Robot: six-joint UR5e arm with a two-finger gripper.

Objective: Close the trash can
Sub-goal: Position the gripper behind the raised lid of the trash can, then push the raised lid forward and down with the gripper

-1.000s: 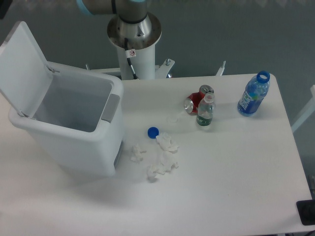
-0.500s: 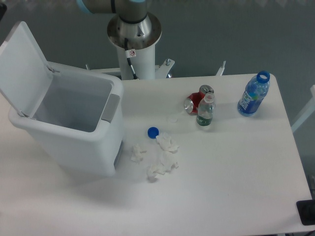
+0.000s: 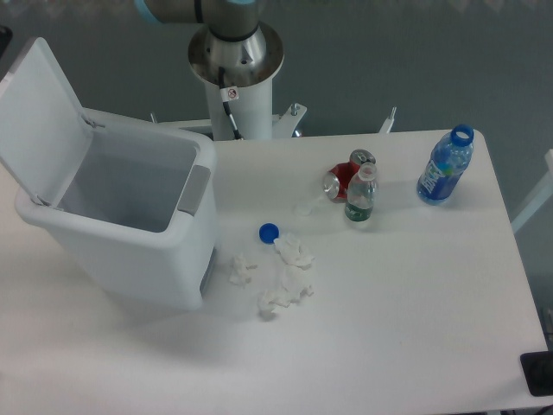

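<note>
The big white plastic trash can (image 3: pixel 130 220) sits at the table's left edge, its flat lid standing open. Nothing on the table has moved since before. The gripper is out of sight, so its grip cannot be told.

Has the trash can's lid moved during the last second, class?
No. The lid stands open at the same tilt, its top edge at the same spot against the dark grey background, above the trash can.

White trash can (image 3: pixel 130 251), grey latch (image 3: pixel 194 189), blue cap (image 3: pixel 269 232), white table (image 3: pixel 415 303).
</note>
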